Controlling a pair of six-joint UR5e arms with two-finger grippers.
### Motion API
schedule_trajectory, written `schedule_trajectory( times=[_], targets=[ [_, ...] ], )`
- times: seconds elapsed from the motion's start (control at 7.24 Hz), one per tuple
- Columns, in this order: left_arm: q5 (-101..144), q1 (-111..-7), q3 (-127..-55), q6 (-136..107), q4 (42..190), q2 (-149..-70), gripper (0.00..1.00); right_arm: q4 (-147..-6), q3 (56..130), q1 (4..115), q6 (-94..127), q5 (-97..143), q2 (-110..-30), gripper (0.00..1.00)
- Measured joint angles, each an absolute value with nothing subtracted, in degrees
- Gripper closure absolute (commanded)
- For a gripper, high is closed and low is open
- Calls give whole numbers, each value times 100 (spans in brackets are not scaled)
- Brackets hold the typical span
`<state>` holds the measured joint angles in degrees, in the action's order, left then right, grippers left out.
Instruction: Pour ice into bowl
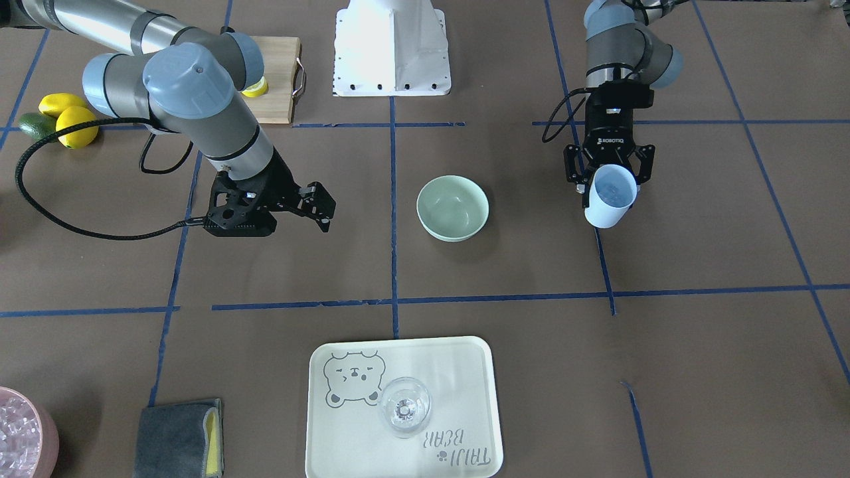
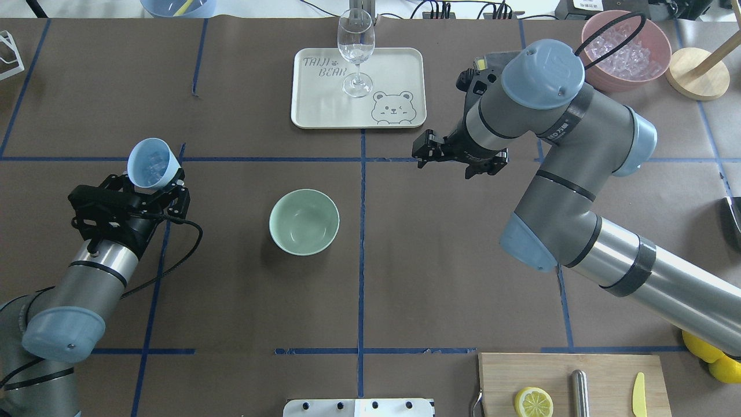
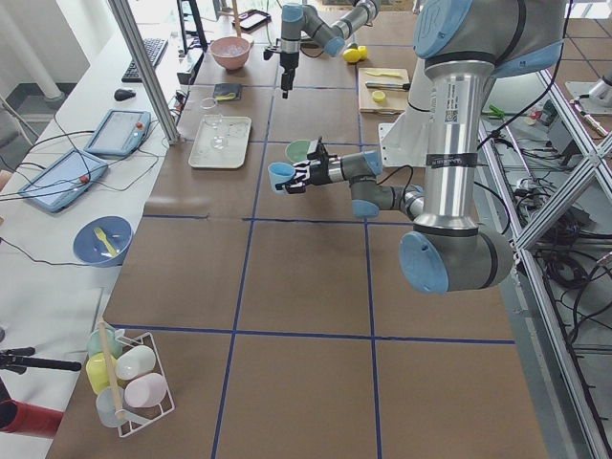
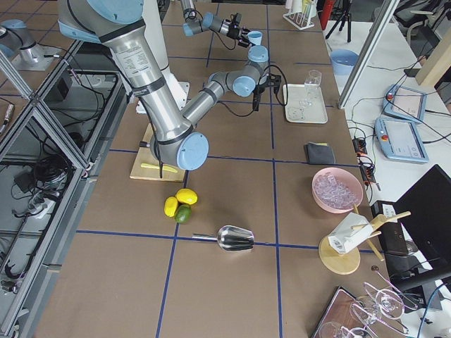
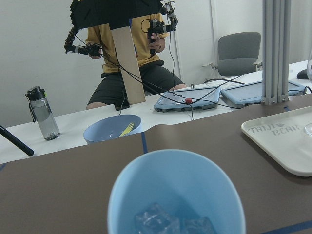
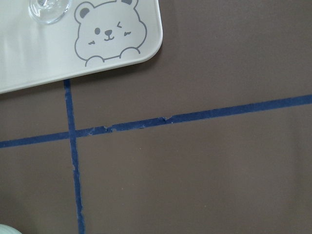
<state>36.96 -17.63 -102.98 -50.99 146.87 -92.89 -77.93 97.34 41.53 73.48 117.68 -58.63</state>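
The pale mint-green bowl [image 1: 453,207] [image 2: 304,222] stands empty at the table's middle. My left gripper [image 2: 147,188] [image 1: 607,174] is shut on a light blue cup [image 2: 151,164] [image 1: 609,197] [image 5: 175,195] and holds it above the table, well off to the bowl's side. Clear ice cubes [image 5: 168,223] lie in the cup's bottom. My right gripper [image 2: 457,157] [image 1: 317,204] is open and empty, hovering on the bowl's other side, near the tray. A sliver of the bowl [image 6: 5,229] shows in the right wrist view.
A cream bear tray [image 2: 324,110] carries a clear wine glass [image 2: 355,52]. A pink tub of ice [image 2: 625,52] stands at the far right. A cutting board [image 2: 602,370] with a lemon slice sits near the robot, with whole lemons [image 1: 66,119] beside it. A grey cloth [image 1: 176,438] lies by the tray.
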Motion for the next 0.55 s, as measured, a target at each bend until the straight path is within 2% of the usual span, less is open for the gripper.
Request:
schedule_trajectory(
  times=[0.55],
  targets=[
    [3412,-1510,-10304,-5119,14143,-9931,100,-7771,9787,4271,7342,11767,-6043,0]
  ],
)
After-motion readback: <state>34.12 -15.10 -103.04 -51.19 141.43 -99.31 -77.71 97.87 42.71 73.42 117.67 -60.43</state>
